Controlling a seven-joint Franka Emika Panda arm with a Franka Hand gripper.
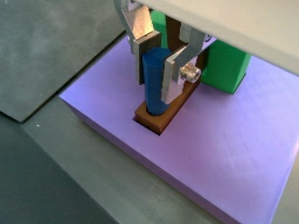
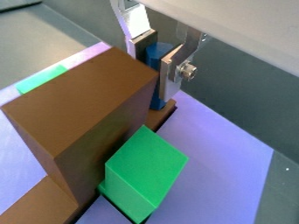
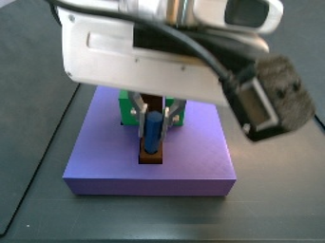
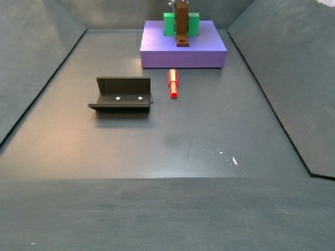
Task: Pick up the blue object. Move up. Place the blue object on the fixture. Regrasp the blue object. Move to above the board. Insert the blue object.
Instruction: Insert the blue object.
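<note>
Blue is the colour of the piece between the jaws: we see the blue object point(image 1: 155, 77) standing upright, with the two silver fingers point(image 1: 177, 75) pressed against its sides, so the gripper point(image 1: 160, 68) is closed on it and holds it firmly. The gripper is directly over the board point(image 1: 239, 166), at the end of the brown bar point(image 2: 84, 131).

In a wrist view the lower end of the peg meets the brown bar point(image 1: 160, 116), and in a side view point(image 3: 151, 133) it seems to go down into the bar's end. We cannot tell how deep it sits, because the fingers and the bar hide its tip. The green block point(image 1: 225, 70) stands just behind the gripper, close to one finger.

We judge that the last step is in hand, the insertion. The fixture point(image 4: 121, 96) stands free on the worktop point(image 4: 197, 137), well apart from the board, and the red peg point(image 4: 173, 85) lies between the fixture and the board, nearer to the board.

The next move, we think, calls for a straight push downward with the peg kept vertical. Then the jaws must open only a little, because the green block leaves not much room, and the arm must rise straight up.
</note>
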